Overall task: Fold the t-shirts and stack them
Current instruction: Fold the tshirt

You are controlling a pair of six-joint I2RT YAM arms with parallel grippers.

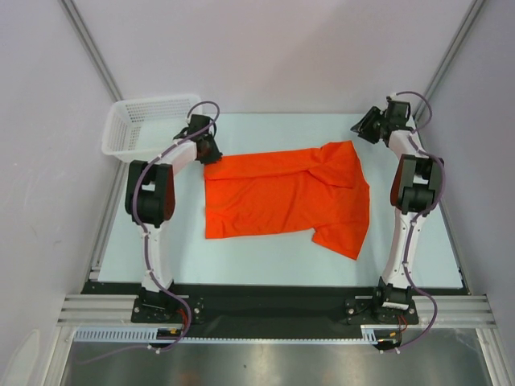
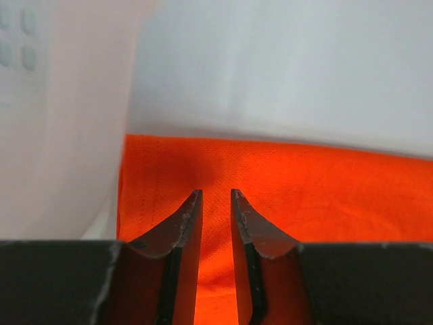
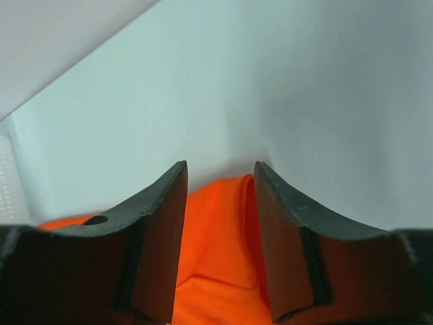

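ME: One t-shirt [image 1: 282, 193], bright orange-red, plain, short-sleeved. Location: spread on the pale table [image 1: 265, 265], lying crosswise, roughly mid-table.

CLERK: Condition of item?

ME: Left portion flat and smooth. Right portion creased, with cloth overlapping itself. One sleeve points toward the near edge on that side.

CLERK: Left side, entry please.

ME: One left gripper [image 1: 211, 151], positioned at the shirt's far left corner, just beside the white mesh basket [image 1: 141, 121]. In my left wrist view the two fingers [image 2: 183, 230] stand a narrow slit apart. Orange cloth shows through the slit and beneath both tips. I can see nothing pinched between them. Whether the tips touch the cloth, I cannot tell.

CLERK: Right side?

ME: One right gripper [image 1: 366, 127], at the far right of the table. It is near the shirt's far right corner but apart from it in the overhead view. Its fingers [image 3: 159, 230] stand well apart. In my right wrist view a peak of orange cloth shows in the gap, beyond the tips. Neither pad grips it.

CLERK: Other stock?

ME: The basket, as listed, at the far left corner of the table. In the left wrist view a blurred white wall stands just left of the cloth's edge. I take it for the basket but cannot be sure.
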